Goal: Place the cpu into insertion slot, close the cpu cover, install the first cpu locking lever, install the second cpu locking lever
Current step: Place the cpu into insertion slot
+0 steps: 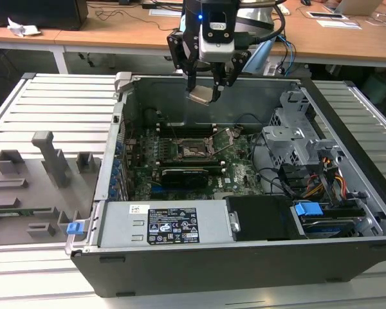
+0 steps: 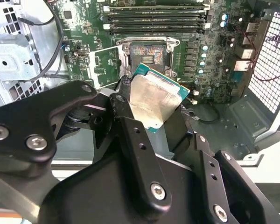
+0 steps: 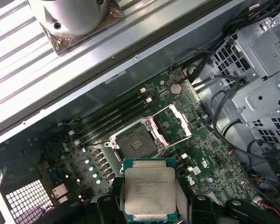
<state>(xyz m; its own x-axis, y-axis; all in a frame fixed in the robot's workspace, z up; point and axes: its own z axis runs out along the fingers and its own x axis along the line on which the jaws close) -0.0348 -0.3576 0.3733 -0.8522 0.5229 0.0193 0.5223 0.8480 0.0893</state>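
The black two-fingered gripper (image 1: 204, 90) was clamped on the small square cpu with its pale silvery-tan metal face (image 1: 201, 95), one finger on each of two opposite edges. In the exterior view the chip hung tilted in the air above the open grey metal computer case (image 1: 244, 264), at about twelve o'clock from the square black insertion slot (image 1: 194, 151) and well apart from it.

In both wrist views the chip (image 2: 154, 100) (image 3: 149, 193) showed a teal-green border around its metal lid. The socket (image 3: 137, 142) on the green motherboard (image 1: 238, 170) lay bare, its dark pin field exposed. The thin silver-grey cpu cover frame (image 3: 172, 121) was swung open on its hinge, standing just beside the socket at roughly two o'clock in the exterior view. The long narrow black memory slots (image 2: 154, 18) ran along the socket's far side, at twelve o'clock in the exterior view, and a long black expansion card (image 1: 190, 174) sat at six o'clock.
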